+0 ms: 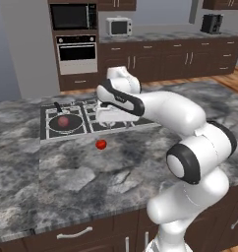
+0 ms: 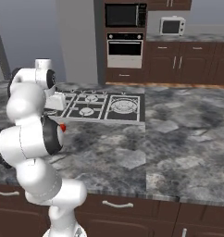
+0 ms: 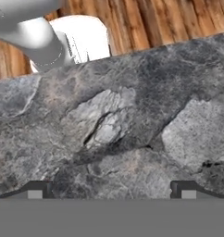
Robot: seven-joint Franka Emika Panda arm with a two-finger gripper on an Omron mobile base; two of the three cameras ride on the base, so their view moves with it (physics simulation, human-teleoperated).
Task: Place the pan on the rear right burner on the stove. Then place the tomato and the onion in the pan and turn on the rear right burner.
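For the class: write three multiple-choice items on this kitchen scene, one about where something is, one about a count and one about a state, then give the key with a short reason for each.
1. Where is the onion?
A. in the pan on the stove
B. on the wooden floor
C. on top of the microwave

2. How many small round vegetables can be seen in the left base view?
A. one
B. two
C. four

3. How do the fingers of the gripper stand?
A. shut on the tomato
B. shut on the pan handle
C. wide apart, with nothing between them

Key: 
1 A, the maroon-pink ball sits inside the dark pan on a grate. 
2 B, the onion in the pan and the tomato on the stone counter in front of the stove. 
3 C, the hand view shows the two tips far apart over bare stone.
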